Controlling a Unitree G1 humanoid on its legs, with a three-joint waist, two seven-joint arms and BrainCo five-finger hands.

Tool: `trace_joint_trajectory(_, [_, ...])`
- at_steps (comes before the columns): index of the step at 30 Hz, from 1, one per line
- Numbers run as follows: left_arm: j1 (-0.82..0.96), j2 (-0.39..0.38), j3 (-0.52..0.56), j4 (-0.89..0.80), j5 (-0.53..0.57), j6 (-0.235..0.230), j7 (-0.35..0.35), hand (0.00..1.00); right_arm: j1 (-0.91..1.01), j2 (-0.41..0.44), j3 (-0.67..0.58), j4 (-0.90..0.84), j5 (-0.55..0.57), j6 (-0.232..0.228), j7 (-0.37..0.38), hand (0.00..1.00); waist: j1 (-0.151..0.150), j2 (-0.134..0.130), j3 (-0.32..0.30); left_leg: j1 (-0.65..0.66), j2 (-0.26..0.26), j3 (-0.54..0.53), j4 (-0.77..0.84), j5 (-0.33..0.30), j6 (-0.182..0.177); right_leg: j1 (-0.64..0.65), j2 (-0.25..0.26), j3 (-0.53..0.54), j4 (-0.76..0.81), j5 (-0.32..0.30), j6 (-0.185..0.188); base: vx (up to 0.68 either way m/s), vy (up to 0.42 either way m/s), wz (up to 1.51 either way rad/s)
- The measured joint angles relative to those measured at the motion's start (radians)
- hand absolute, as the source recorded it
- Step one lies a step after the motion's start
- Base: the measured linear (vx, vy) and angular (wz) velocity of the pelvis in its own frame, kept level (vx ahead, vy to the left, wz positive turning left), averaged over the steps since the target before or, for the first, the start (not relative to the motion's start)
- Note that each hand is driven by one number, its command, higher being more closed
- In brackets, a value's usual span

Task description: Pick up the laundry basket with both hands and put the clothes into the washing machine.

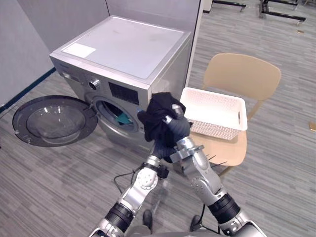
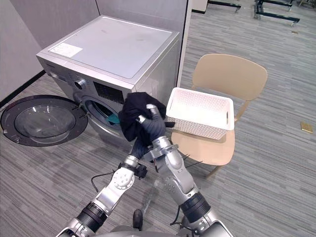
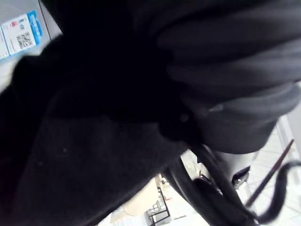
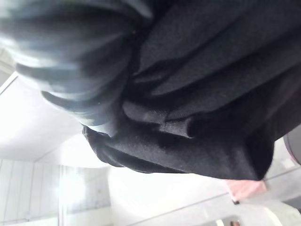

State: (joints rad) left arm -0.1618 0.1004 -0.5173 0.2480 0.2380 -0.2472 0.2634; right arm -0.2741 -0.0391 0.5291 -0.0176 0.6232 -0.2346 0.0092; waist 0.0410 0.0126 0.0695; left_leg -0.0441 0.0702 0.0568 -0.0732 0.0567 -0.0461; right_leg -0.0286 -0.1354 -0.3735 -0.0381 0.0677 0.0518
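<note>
The right hand (image 1: pixel 177 126) is raised in front of the washing machine (image 1: pixel 123 49), its fingers curled into a black garment (image 1: pixel 157 111) that bunches over and above it. The left hand (image 1: pixel 162 148) sits just below the right one, pressed up into the hanging underside of the same garment. Whether it grips the cloth cannot be told, because the fabric covers it.

The drum opening (image 1: pixel 109 114) lies just to the left of the hands and a little beyond them, with a teal cloth (image 1: pixel 123 118) showing inside near the garment's left edge. Farther left, the round door (image 1: pixel 52 121) is swung fully open, well apart from both hands, and bare floor (image 1: pixel 59 182) lies in front of it.

Just to the right of the right hand, the white laundry basket (image 1: pixel 217 129) rests on the seat of a tan chair (image 1: pixel 242 74). The basket's near-left corner is close to the garment.
</note>
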Motion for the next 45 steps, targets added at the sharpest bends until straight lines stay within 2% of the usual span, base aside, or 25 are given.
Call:
trace_joint_trajectory(6, [0.000, 0.001, -0.028, -0.002, -0.005, 0.002, -0.022, 1.00, 0.039, -0.007, -0.005, 0.000, 0.009, 0.001, 0.019, 1.00, 0.002, 0.002, -0.006, 0.001, 0.023, -0.010, 0.000, -0.004, -0.016, 0.005, 0.024, 0.001, -0.002, -0.001, -0.001, -0.01, -0.016, 0.00])
trace_joint_trajectory(9, [0.000, 0.001, -0.025, -0.002, -0.007, 0.015, -0.057, 1.00, 0.078, -0.011, -0.037, 0.000, -0.019, 0.004, 0.019, 1.00, 0.001, 0.003, -0.014, -0.005, 0.030, -0.011, -0.003, -0.001, -0.021, 0.005, 0.030, 0.001, -0.002, -0.001, -0.002, 0.00, 0.000, 0.00])
trace_joint_trajectory(13, [0.000, 0.000, -0.020, -0.002, -0.043, 0.018, -0.062, 1.00, 0.093, -0.015, -0.075, 0.000, -0.026, 0.004, 0.019, 1.00, 0.000, 0.003, -0.016, 0.003, 0.038, -0.012, -0.016, 0.008, -0.024, 0.005, 0.038, 0.003, -0.001, -0.003, -0.004, 0.00, 0.000, 0.00])
trace_joint_trajectory(14, [0.001, -0.001, -0.018, -0.002, -0.052, 0.018, -0.061, 1.00, 0.099, -0.016, -0.083, 0.000, -0.039, 0.004, 0.019, 0.00, 0.000, 0.003, -0.016, 0.004, 0.038, -0.012, -0.016, 0.009, -0.024, 0.005, 0.040, 0.004, 0.000, -0.004, -0.005, 0.04, -0.011, 0.00])
trace_joint_trajectory(21, [0.024, -0.020, 0.082, -0.002, -0.113, 0.018, -0.043, 1.00, 0.139, -0.024, -0.139, 0.024, -0.126, 0.004, 0.013, 0.00, 0.000, 0.001, -0.021, 0.010, 0.035, -0.014, -0.016, 0.009, -0.024, 0.005, 0.039, 0.014, 0.004, -0.010, -0.002, 0.02, 0.002, 0.01])
trace_joint_trajectory(30, [0.076, -0.028, 0.236, -0.037, -0.154, 0.017, -0.009, 1.00, 0.190, -0.032, -0.282, 0.041, -0.311, 0.005, -0.036, 0.00, -0.002, 0.000, -0.027, 0.021, 0.032, -0.011, -0.019, 0.008, -0.024, -0.003, 0.034, 0.020, 0.041, -0.038, -0.001, 0.02, 0.005, 0.00])
trace_joint_trajectory(38, [0.151, -0.037, 0.371, -0.053, -0.188, 0.017, 0.003, 1.00, 0.218, -0.091, -0.395, 0.030, -0.479, 0.004, -0.071, 0.00, -0.003, 0.001, -0.027, 0.020, 0.031, -0.004, -0.020, 0.008, -0.024, -0.004, 0.034, 0.021, 0.038, -0.038, -0.001, 0.00, 0.001, -0.01])
trace_joint_trajectory(45, [0.268, -0.016, 0.433, -0.036, -0.188, 0.017, -0.012, 1.00, 0.377, -0.153, -0.474, 0.075, -0.645, 0.005, -0.066, 0.00, -0.003, 0.000, -0.028, 0.014, 0.033, -0.005, -0.020, 0.007, -0.025, -0.010, 0.036, 0.021, 0.038, -0.038, -0.001, 0.00, 0.000, 0.00])
